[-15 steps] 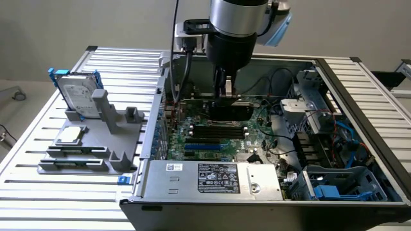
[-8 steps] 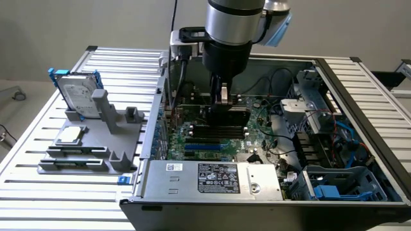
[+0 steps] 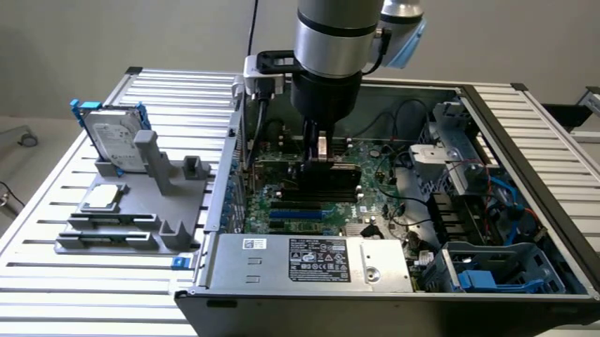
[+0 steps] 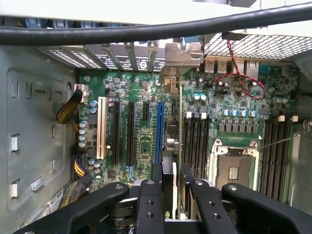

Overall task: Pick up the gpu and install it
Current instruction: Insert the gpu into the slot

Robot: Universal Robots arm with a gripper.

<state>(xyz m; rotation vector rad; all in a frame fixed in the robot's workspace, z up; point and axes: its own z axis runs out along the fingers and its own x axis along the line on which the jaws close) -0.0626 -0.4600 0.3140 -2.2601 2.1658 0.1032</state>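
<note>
The gpu (image 3: pixel 330 184) stands on edge inside the open computer case, low over the green motherboard (image 3: pixel 281 158), its black shroud facing the exterior camera. My gripper (image 3: pixel 320 156) comes straight down from above and is shut on the card's upper edge. In the wrist view the gpu (image 4: pixel 180 122) runs edge-on away from my gripper (image 4: pixel 171 179), and its grey metal bracket (image 4: pixel 183 54) sits at the case's rear slot openings. It lies alongside the blue slot (image 4: pixel 158 129). I cannot tell whether it is seated in a slot.
Left of the case a grey fixture (image 3: pixel 140 210) holds a silver hard drive with blue-edged frame (image 3: pixel 117 140) and a small silver CPU chip (image 3: pixel 103 197). The power supply (image 3: pixel 310 261) lies along the case's near edge, left of centre. A drive cage with cables (image 3: pixel 487 210) is on the exterior view's right. The CPU socket (image 4: pixel 234 165) is beside the card.
</note>
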